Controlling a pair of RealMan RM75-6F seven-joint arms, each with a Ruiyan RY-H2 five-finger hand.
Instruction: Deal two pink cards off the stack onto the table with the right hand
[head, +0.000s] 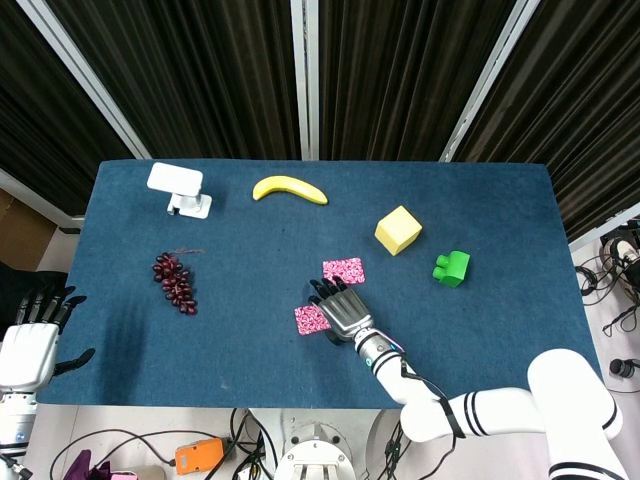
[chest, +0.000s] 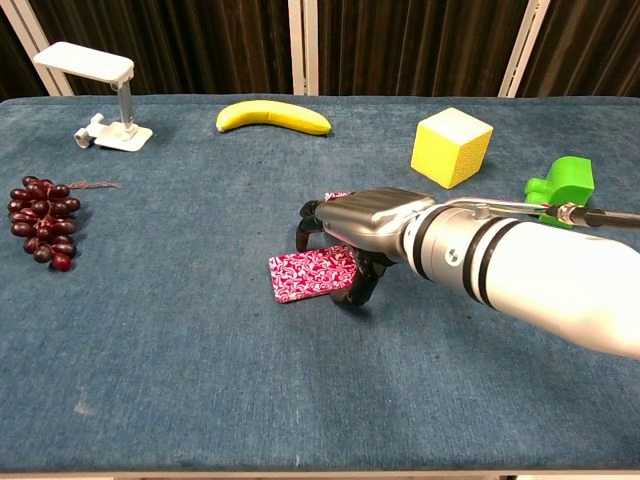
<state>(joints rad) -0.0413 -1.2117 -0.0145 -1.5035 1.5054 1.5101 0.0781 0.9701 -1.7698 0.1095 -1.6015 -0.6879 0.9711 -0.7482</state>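
The head view looks steeply down from high above the near edge, taking in the whole table (head: 150, 340) up to the curtain (head: 200, 70). The chest view sits low at that edge, looking across toward the far edge. Both share the tabletop.

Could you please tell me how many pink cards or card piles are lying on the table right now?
2: one pink card lies beyond the right hand; the nearer pink card lies partly under its fingers. Stacked cards beneath cannot be told.

Even bright overhead light, soft short shadows under objects; both views sharp, no glare; dark pleated curtain backdrop (head: 200, 70) underexposed.
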